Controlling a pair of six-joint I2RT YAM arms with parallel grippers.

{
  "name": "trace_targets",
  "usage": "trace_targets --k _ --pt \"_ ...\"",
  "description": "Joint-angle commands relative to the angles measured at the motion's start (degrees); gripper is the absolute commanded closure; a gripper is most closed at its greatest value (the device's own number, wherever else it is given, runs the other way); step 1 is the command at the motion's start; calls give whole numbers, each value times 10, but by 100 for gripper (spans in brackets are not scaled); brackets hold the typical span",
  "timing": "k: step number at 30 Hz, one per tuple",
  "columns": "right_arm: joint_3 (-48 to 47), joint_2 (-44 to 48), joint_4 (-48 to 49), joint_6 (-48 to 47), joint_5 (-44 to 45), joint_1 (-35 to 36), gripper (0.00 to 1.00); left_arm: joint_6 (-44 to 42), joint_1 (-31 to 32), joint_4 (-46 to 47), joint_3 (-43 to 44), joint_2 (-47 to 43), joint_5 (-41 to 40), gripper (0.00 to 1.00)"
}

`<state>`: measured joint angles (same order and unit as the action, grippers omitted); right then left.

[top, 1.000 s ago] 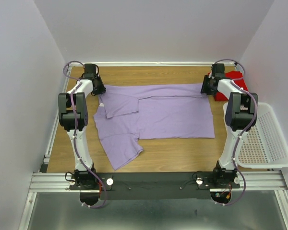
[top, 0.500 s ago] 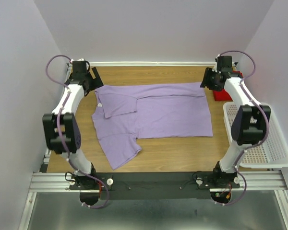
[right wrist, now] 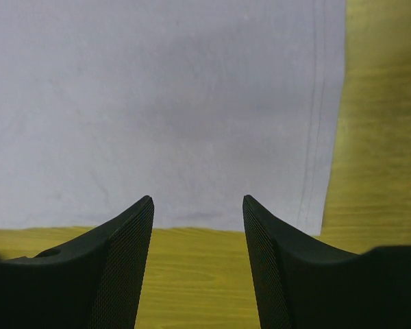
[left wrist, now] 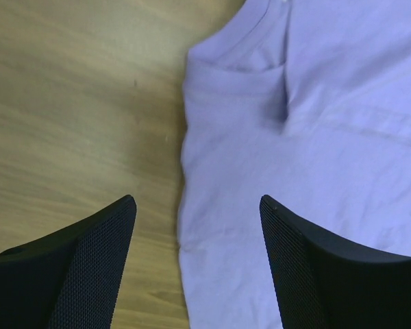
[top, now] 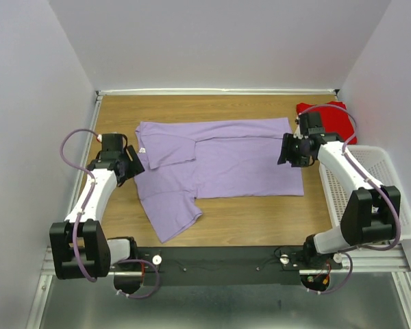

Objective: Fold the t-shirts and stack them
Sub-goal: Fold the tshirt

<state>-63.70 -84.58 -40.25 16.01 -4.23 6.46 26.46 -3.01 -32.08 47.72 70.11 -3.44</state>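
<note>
Top view: L gripper, jaws apart, over 9 o'clock edge of purple shirt; R gripper likewise at 3 o'clock hem.

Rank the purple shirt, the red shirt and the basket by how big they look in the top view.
1. purple shirt, spread flat, clearly largest
2. basket, partly hidden
3. red shirt, a small patch, partly hidden, smallest

Bright, even light from above — shadows faint and soft; both wrist views look slightly blurred.
</note>
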Motion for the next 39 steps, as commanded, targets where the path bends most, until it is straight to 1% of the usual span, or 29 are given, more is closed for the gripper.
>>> trace_targets --k 1,4,7,8,12,15,17,20,22,27,30,32,39 --pt "28 20 -20 5 -3 3 38 28 -2 -16 -30 -17 5 20" --pt "37 7 -5 3 -17 8 39 24 -2 11 -24 -4 -4 23" --pt "26 -9 7 4 -11 17 39 20 3 30 11 32 18 24" --pt "23 -16 11 6 -10 19 39 18 5 44 20 41 25 26" --pt "-27 -61 27 14 0 29 40 10 18 74 87 95 27 27" --pt "-75 -121 34 17 19 37 40 -7 28 83 147 171 31 27" --pt "-110 -144 35 18 31 44 40 -18 60 89 192 217 22 28" --pt "-141 -189 37 19 39 47 40 -23 73 103 233 260 24 28" --pt "-158 -221 42 20 64 47 40 -23 83 113 256 304 31 28" --pt "-190 -275 52 17 101 47 40 -24 92 123 303 389 31 28" --pt "-213 -311 55 16 107 47 40 -27 92 121 330 431 32 28" --pt "-221 -327 55 16 110 47 40 -30 94 119 343 449 46 28" --pt "-258 -386 59 7 133 47 40 -29 94 113 395 512 41 28"
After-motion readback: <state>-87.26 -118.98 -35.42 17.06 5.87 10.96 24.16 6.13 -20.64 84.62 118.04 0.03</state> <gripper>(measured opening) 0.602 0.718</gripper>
